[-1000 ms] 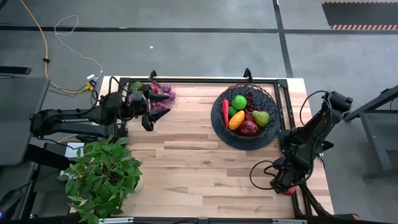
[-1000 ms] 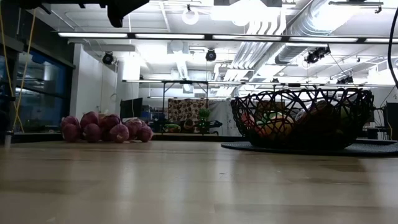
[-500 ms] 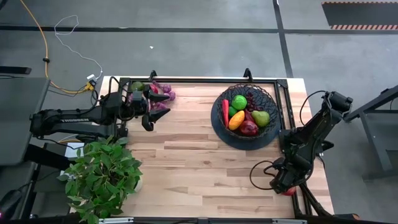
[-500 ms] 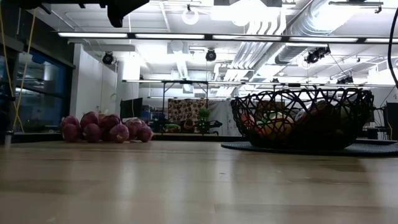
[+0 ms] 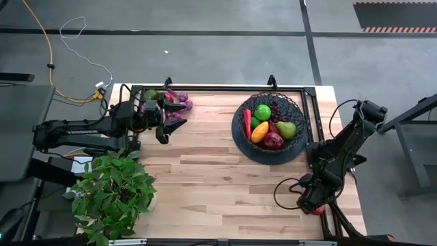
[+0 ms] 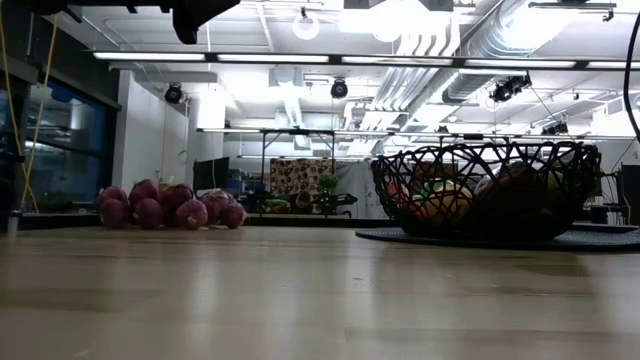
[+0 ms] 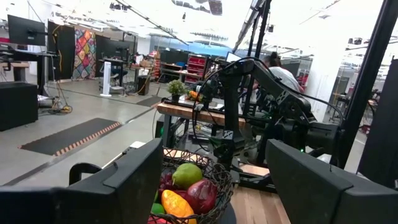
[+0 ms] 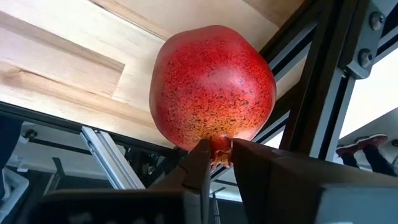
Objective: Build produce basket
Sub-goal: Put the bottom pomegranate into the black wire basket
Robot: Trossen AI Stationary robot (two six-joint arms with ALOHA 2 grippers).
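Left gripper (image 5: pixel 164 121) hovered with fingers apart, empty, above the red onions (image 5: pixel 176 104) at the table's (image 5: pixel 205 178) far left corner. Basket (image 5: pixel 271 125) sat far right, mostly filled. Right gripper (image 8: pixel 216 163) had pinched the crown of a red fruit (image 8: pixel 212 93) at the table's near right edge; I judged that hold thin and would lift slowly.

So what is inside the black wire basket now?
The basket holds a green lime, a pear, a red chilli, an orange fruit, a dark red apple. Dark grapes show behind; anything lying underneath is covered.
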